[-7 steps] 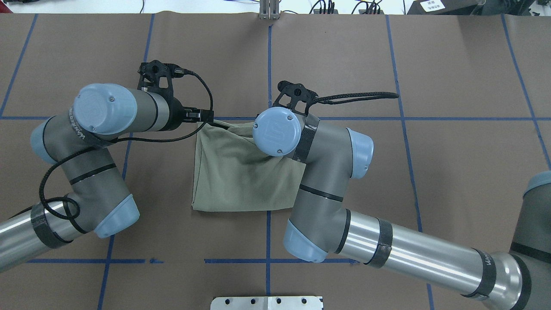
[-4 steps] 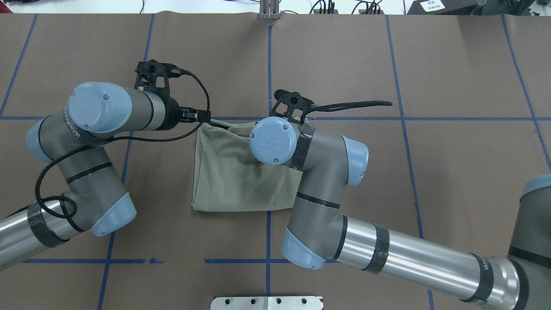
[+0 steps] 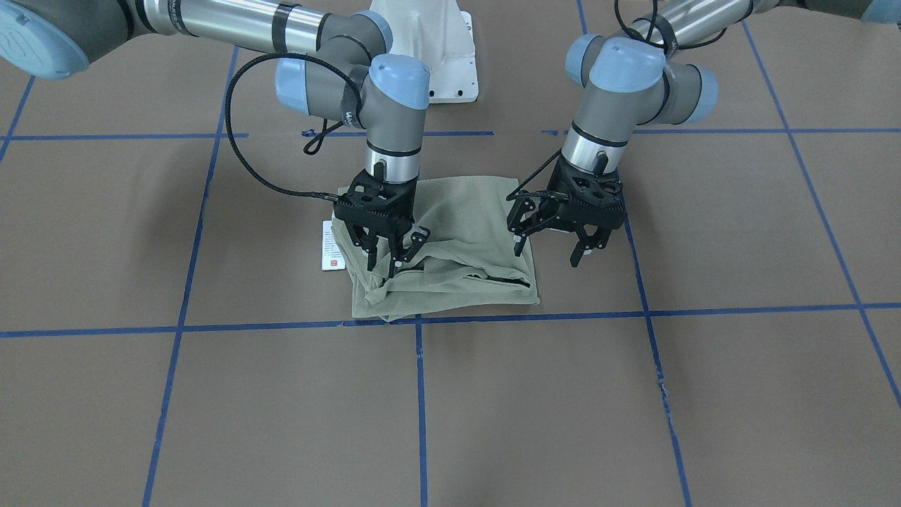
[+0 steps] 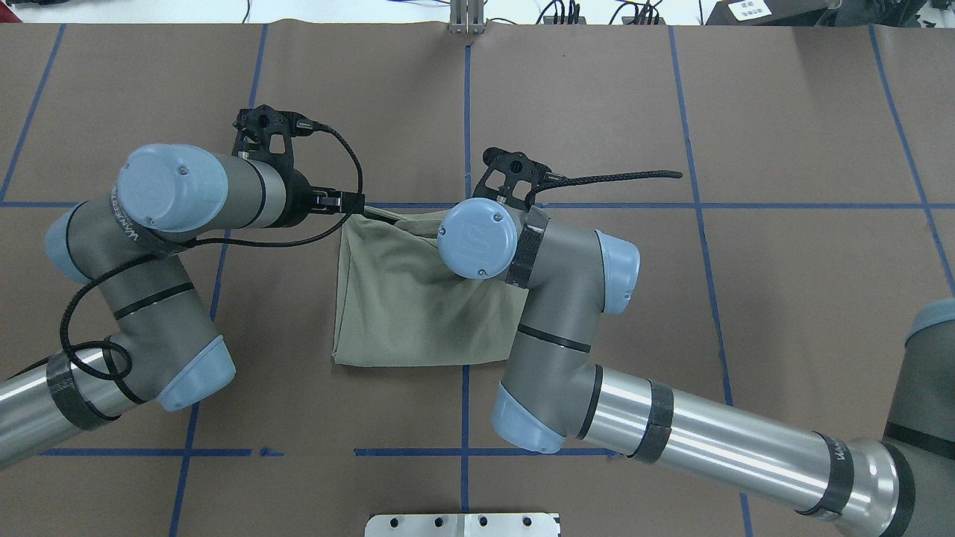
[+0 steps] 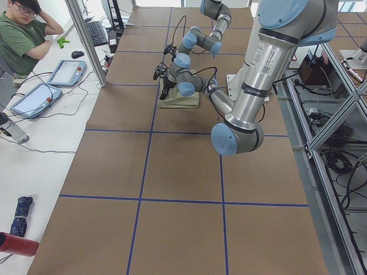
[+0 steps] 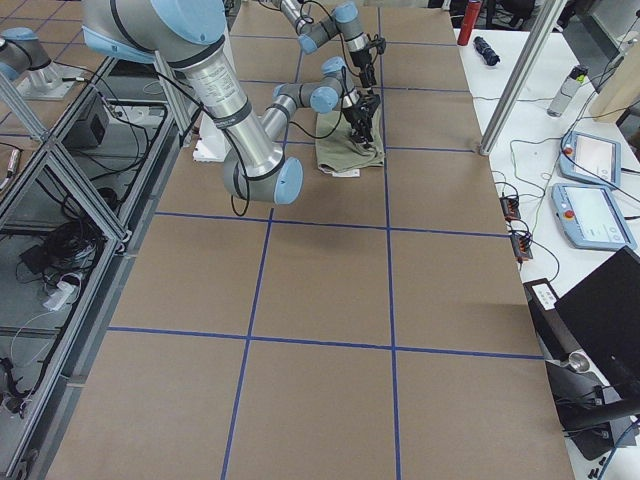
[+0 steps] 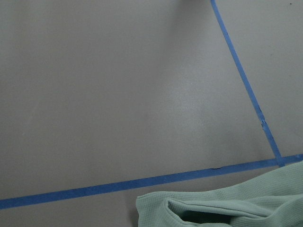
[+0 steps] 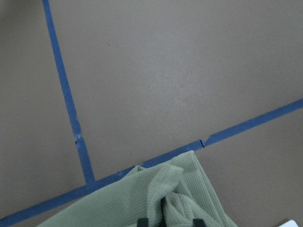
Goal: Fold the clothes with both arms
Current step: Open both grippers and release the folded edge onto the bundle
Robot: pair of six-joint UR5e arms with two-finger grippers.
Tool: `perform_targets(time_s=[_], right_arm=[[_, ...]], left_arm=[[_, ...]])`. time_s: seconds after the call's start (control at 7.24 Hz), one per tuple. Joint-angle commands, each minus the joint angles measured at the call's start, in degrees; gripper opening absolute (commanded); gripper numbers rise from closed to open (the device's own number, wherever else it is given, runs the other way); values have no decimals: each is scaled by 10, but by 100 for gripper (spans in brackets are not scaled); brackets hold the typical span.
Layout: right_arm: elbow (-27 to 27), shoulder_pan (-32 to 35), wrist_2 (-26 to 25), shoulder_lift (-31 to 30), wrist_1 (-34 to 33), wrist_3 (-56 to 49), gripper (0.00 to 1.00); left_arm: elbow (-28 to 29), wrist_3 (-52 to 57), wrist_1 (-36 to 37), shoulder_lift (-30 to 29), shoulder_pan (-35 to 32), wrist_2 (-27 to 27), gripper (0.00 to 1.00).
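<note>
In the front view the shirt point(image 3: 464, 225) lies folded into a rough rectangle mid-surface point(image 3: 211, 394), well apart from every edge. Its operator-side hem lies just short of a tape line point(image 3: 281, 326). The right gripper point(image 3: 383, 266) stands on the shirt's corner at the robot's right, its jaws drawn close on a raised bunch of cloth. The left gripper point(image 3: 547, 252) hangs at the opposite side with jaws spread wide. One of its fingers is at the shirt's side edge and the other is over bare surface. A white tag point(image 3: 329, 245) pokes out from under the shirt beside the right gripper.

From overhead the shirt point(image 4: 403, 313) reads as a flat panel with a creased, lifted far edge. The left gripper point(image 4: 347, 200) is at its far left corner. The right wrist hides the right gripper and the tag.

In the left side view the shirt point(image 5: 179, 102) is a small patch under both wrists, too small to judge the jaws. A person point(image 5: 23, 34) sits beyond the surface's edge.

The right side view shows the shirt point(image 6: 340, 150) under the near arm's gripper.

The left wrist view shows one loose shirt corner point(image 7: 227, 208) just beside the tape line point(image 7: 118, 185).

The right wrist view alone shows two fingertips point(image 8: 142, 221) with shirt point(image 8: 142, 198) cloth bunched between them.
</note>
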Motion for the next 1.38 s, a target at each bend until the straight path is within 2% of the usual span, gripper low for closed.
perform_targets(time_s=[0.0,0.41,1.1,1.24], right_arm=[[-9,2,-5,1,18,7,0],[-18,15,-5,1,24,6,0],[-101,50,-5,20,25,0,0],[-103,48,-5,25,26,-35,99]], left_arm=[[-1,-1,0,1,0,0,100],[-2,-2,0,1,0,0,100],[-1,-2,0,1,1,0,100],[0,-2,0,1,1,0,100]])
